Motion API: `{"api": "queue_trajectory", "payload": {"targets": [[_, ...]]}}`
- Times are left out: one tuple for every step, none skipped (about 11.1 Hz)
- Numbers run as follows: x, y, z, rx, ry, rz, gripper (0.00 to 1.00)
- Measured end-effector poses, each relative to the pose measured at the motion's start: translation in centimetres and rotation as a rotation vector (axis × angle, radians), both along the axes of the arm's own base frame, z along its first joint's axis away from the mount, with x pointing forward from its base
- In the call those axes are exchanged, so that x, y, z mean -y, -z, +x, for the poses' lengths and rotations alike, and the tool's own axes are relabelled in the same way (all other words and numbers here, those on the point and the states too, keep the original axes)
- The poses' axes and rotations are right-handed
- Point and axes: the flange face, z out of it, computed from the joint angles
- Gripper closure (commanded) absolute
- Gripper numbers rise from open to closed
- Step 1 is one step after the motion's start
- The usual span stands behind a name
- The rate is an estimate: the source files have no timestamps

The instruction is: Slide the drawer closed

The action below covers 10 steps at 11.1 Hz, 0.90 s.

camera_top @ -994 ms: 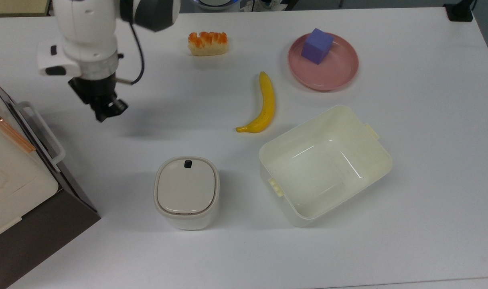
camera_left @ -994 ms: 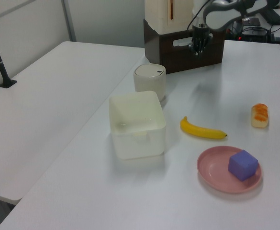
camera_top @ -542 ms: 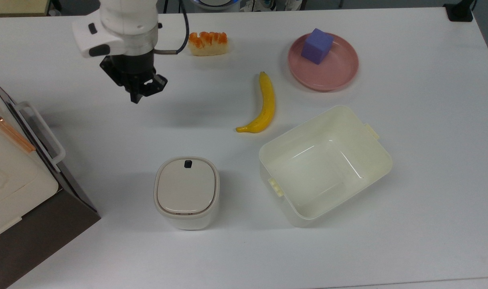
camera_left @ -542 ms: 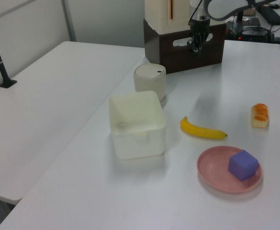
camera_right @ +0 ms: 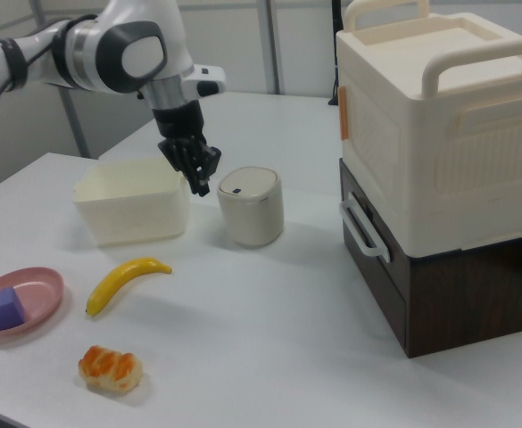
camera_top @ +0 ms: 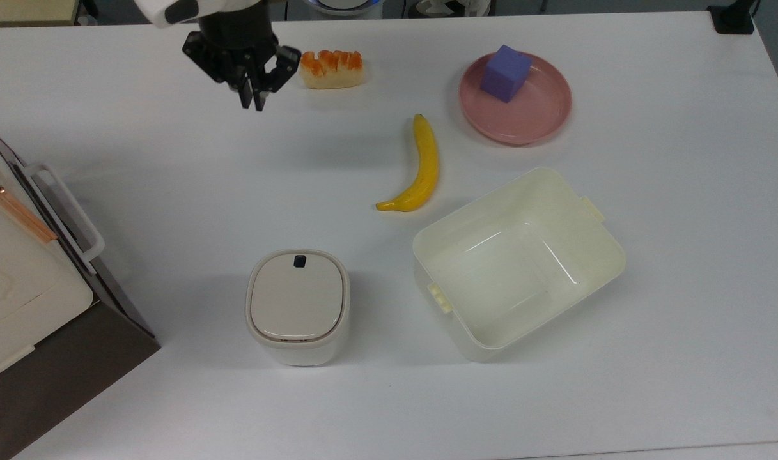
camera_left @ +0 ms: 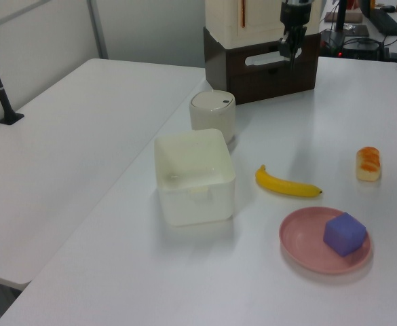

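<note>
The drawer (camera_right: 374,265) is the dark brown front panel of a dark cabinet (camera_top: 62,377) at the top view's left edge. Its white loop handle (camera_top: 66,214) faces the table. In the right view the panel lies level with the cabinet's front, and the handle (camera_right: 360,230) sticks out from it. My gripper (camera_top: 251,101) hangs over the table's far side, well away from the handle and just left of a bread piece (camera_top: 332,68) in the top view. Its fingers are slightly apart and hold nothing. In the left view the gripper (camera_left: 290,53) stands before the cabinet (camera_left: 252,78).
A cream box with handles (camera_right: 439,125) sits on the cabinet. A white lidded container (camera_top: 297,305), a cream bin (camera_top: 609,239), a banana (camera_top: 420,169) and a pink plate (camera_top: 536,121) bearing a purple cube (camera_top: 505,72) stand on the white table.
The gripper has moved away from the drawer handle, toward the top view's upper right, and turned. It now hangs beside the bread. The drawer and the other things have not moved.
</note>
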Motion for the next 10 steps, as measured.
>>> {"api": "queue_trajectory", "payload": {"targets": [[-0.9, -0.6, -0.4, -0.007, -0.013, 0.002, 0.27], [-1.9, -1.1, -0.8, -0.014, -0.027, 0.011, 0.14], [-2.9, -1.5, -1.1, -0.017, -0.038, 0.03, 0.0], [-4.0, -2.0, -1.5, -0.025, -0.053, 0.041, 0.0], [-5.1, -2.3, -1.8, -0.027, -0.071, 0.041, 0.0], [-6.1, -2.7, -2.0, -0.023, -0.088, 0.041, 0.0], [-7.0, -2.9, -2.2, -0.025, -0.103, 0.041, 0.0], [-7.4, -3.0, -2.3, -0.029, -0.115, 0.021, 0.0], [-7.3, -3.0, -2.4, -0.034, -0.126, -0.023, 0.0], [-7.2, -2.8, -2.4, -0.038, -0.129, -0.05, 0.0]]}}
